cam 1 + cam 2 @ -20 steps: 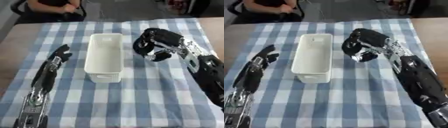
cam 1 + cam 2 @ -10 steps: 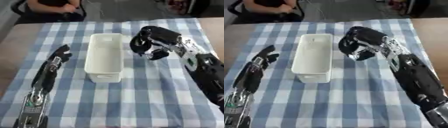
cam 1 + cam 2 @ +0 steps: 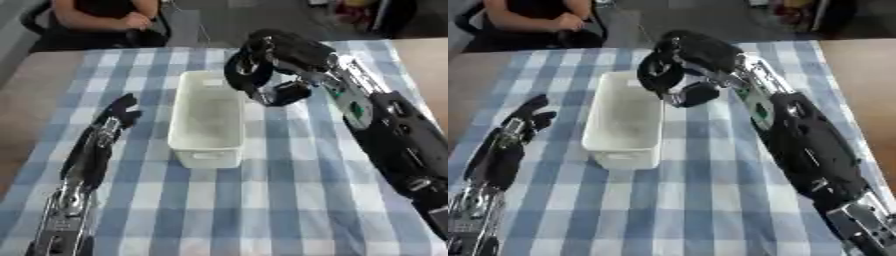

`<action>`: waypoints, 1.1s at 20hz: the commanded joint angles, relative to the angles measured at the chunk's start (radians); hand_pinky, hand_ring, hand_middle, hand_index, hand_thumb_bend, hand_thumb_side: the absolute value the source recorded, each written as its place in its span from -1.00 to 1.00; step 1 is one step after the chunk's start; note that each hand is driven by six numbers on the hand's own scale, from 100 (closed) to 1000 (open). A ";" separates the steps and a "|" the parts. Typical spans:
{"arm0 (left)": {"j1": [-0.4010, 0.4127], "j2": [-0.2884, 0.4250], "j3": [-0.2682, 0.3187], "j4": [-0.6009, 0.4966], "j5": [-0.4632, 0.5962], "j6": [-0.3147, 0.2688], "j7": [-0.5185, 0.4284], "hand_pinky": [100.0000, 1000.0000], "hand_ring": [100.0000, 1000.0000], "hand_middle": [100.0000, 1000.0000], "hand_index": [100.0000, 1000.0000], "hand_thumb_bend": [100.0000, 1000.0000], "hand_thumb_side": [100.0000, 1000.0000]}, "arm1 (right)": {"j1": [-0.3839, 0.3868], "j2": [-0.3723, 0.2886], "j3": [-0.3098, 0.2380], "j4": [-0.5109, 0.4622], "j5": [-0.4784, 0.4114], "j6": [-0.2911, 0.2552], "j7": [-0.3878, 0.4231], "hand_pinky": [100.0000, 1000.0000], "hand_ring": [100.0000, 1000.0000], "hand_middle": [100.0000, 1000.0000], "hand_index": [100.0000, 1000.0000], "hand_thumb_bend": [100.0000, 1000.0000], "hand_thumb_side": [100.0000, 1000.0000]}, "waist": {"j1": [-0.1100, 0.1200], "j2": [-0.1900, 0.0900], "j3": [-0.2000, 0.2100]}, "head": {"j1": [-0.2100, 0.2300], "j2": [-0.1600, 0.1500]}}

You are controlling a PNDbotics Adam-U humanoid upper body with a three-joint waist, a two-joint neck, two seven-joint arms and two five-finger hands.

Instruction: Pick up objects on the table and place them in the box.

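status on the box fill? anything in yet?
Done: nothing that shows; the white box looks empty inside. In hand: the right hand hangs with curled fingers at the box's right rim; whether it holds anything cannot be told. The left hand is held open above the checked cloth. Left: no loose objects show on the cloth.

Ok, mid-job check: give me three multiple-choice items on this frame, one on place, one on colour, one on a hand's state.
1. Where is the right hand?
A. at the white box's far right rim
B. flat on the table's near edge
C. left of the box

2. What colour is the tablecloth?
A. plain red
B. blue and white check
C. green stripes

3. How is the left hand?
A. curled round a cup
B. inside the box
C. open, held above the cloth

Answers: 1 A, it hangs curled beside that rim. 2 B, checks show all over. 3 C, fingers are held straight left of the box.
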 commanded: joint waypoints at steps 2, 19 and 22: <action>-0.005 0.007 -0.004 -0.011 -0.001 -0.003 -0.002 0.81 0.65 1.00 0.79 -1.00 1.00 | -0.032 0.007 0.003 -0.019 -0.009 -0.006 0.012 0.83 0.57 0.14 -0.48 -1.00 -0.13 | 0.000 -0.015 0.001 | -0.014 -0.010; -0.015 -0.002 -0.010 -0.014 0.002 -0.004 -0.009 0.81 0.65 1.00 0.79 -1.00 1.00 | -0.010 0.124 0.006 0.093 0.039 -0.041 0.032 0.85 0.58 0.14 -0.50 -1.00 -0.12 | 0.007 -0.006 0.017 | -0.043 -0.018; -0.015 -0.003 -0.010 -0.014 0.003 -0.004 -0.009 0.81 0.65 1.00 0.79 -1.00 1.00 | -0.009 0.126 0.005 0.098 0.044 -0.043 0.026 0.85 0.58 0.14 -0.51 -1.00 -0.12 | 0.007 -0.006 0.016 | -0.043 -0.019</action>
